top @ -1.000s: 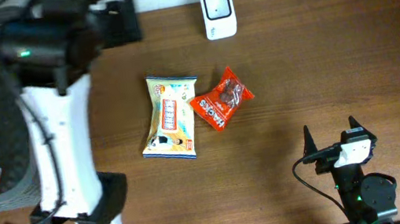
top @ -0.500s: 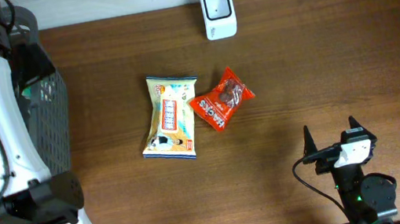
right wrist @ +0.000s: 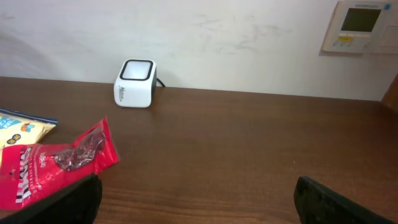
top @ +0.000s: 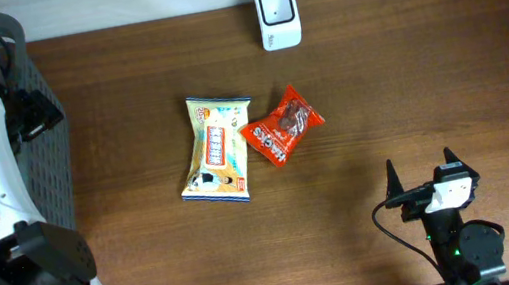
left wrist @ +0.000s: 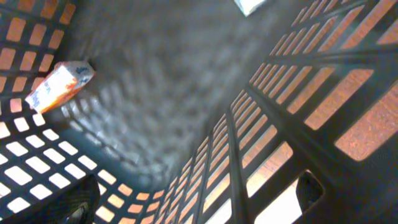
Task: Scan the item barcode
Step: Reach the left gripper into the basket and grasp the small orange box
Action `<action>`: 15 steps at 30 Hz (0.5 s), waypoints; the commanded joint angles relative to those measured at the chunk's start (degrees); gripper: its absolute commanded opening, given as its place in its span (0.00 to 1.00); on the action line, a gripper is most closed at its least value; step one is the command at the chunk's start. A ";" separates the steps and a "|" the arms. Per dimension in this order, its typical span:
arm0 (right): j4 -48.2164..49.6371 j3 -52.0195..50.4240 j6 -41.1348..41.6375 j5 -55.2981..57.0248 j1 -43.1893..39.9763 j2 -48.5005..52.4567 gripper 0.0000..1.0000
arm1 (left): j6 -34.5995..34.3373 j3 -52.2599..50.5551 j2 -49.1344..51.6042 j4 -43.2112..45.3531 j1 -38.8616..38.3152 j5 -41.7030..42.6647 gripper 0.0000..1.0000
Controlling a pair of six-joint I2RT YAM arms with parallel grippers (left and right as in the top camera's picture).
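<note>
Two snack bags lie mid-table: a yellow one [top: 217,148] and a red one [top: 280,126], touching at one edge. The white barcode scanner [top: 276,16] stands at the back edge. My left gripper [left wrist: 193,208] hangs open inside a black mesh basket [top: 52,193] at the far left. It holds nothing; an orange-and-white packet [left wrist: 59,86] lies on the basket floor below it. My right gripper [top: 421,166] rests open near the front right, facing the scanner [right wrist: 135,83] and the red bag [right wrist: 56,165], clear of both.
The basket's lattice walls [left wrist: 292,93] surround the left gripper closely. A white item's corner [left wrist: 252,5] shows at the top of the basket. A wall runs behind the table, with a control panel [right wrist: 360,25] on it. Bare wood lies between the right gripper and the bags.
The left arm has swung left from the table's back-left area to over the basket, uncovering the basket's right wall. The bags, scanner and right arm have not moved.
</note>
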 commanded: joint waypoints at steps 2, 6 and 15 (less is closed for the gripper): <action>-0.20 -0.48 0.04 0.70 -0.31 -0.33 0.98 | -1.16 -4.92 3.13 1.16 3.02 -1.44 0.99; -0.20 -0.48 0.04 0.70 -0.31 -0.33 0.98 | -1.16 -4.92 3.13 0.70 3.52 -2.19 0.99; -0.20 -0.48 0.04 0.70 -0.31 -0.33 0.98 | -1.18 -4.96 3.13 -0.33 4.09 -2.80 1.00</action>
